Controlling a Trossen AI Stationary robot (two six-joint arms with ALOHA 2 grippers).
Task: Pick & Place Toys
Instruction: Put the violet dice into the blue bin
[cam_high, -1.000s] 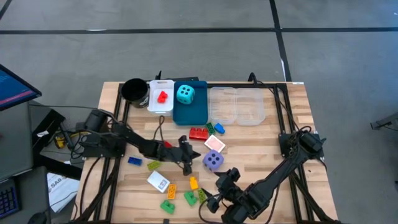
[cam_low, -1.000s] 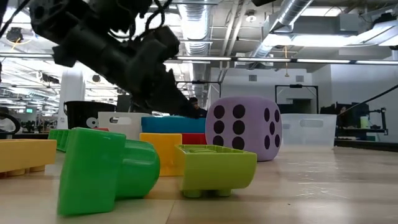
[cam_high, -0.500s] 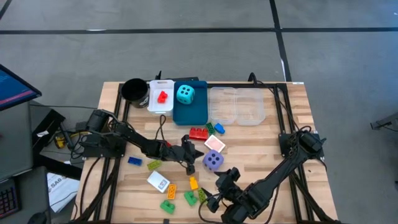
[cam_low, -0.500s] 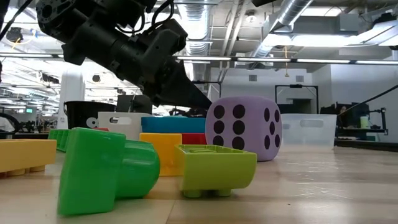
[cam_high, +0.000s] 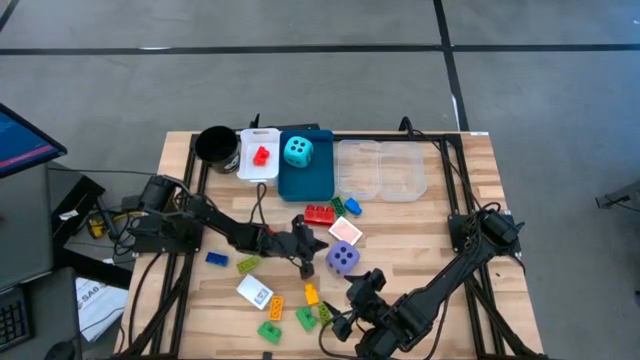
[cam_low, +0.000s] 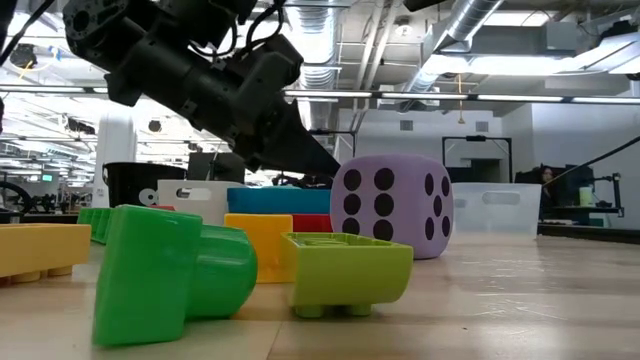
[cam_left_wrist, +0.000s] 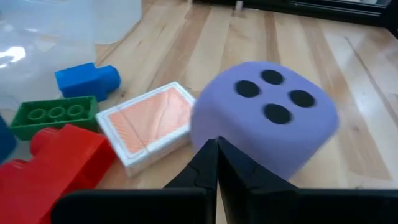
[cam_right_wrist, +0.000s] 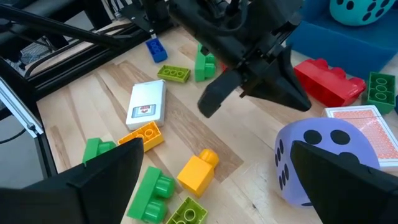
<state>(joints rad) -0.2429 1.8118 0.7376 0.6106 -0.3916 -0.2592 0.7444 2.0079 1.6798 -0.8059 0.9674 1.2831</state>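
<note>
left gripper: the left gripper (cam_high: 309, 262) has its fingers pressed together with nothing between them, the joined tips (cam_left_wrist: 214, 163) nosing at the near face of the purple foam die (cam_left_wrist: 264, 118).
change: over the past second this arm has shifted only a little and is still moving slowly, just beside the die.
reading: shut tips at a die's flank look like a nudge or a line-up, not a grasp; the fingers would have to part before any lift.
purple die: it sits on the bare wood (cam_high: 343, 258), in the middle of the table, not in any tray, close to the pink-backed card (cam_high: 345, 231).
neighbours: a red brick (cam_high: 319, 214), a green brick (cam_high: 351, 208) and a small blue brick (cam_high: 337, 205) lie just beyond the card, in front of the blue tray (cam_high: 309, 178).
already placed: a cyan die (cam_high: 297, 151) rests in the blue tray and a red piece (cam_high: 261, 156) in the white tray (cam_high: 257, 169); the clear trays (cam_high: 381, 169) look empty.
right gripper: the right gripper (cam_high: 346, 322) waits at the near edge with fingers spread wide and empty, unmoved across the second, over loose yellow (cam_high: 311, 294) and green (cam_high: 305, 318) bricks.
left to do: most toys are on the table still.
</note>
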